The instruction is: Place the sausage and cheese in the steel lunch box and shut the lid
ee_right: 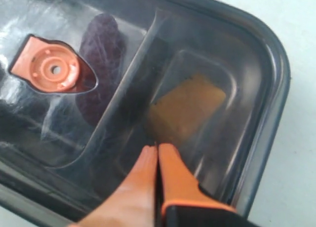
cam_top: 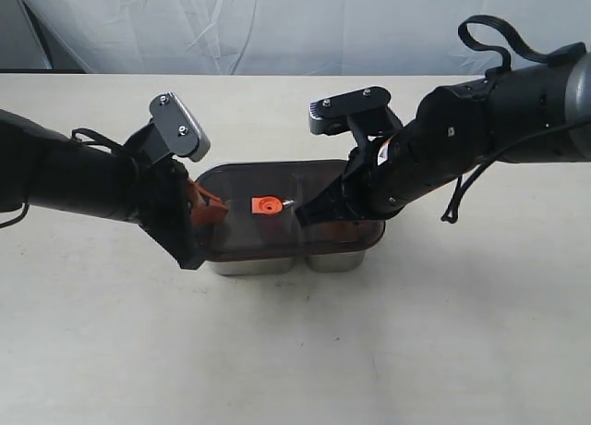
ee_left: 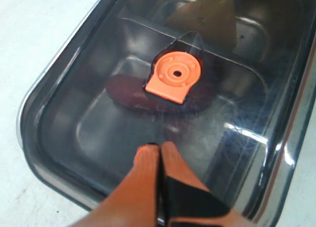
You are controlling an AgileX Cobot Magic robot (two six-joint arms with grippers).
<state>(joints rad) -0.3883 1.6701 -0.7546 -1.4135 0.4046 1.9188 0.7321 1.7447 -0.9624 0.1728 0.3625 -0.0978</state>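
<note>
The steel lunch box stands mid-table with the dark translucent lid lying on top of it, orange valve tab up. Through the lid the sausage shows dimly in one compartment and the cheese in the other. My left gripper is shut, its tips resting on the lid's left part. Shut as well, my right gripper has its tips on the lid over the cheese compartment. Neither holds anything.
The box sits on a plain pale tabletop. A white cloth backdrop hangs behind the table's far edge. Both dark arms reach in from the sides, and a black cable loops over the right arm.
</note>
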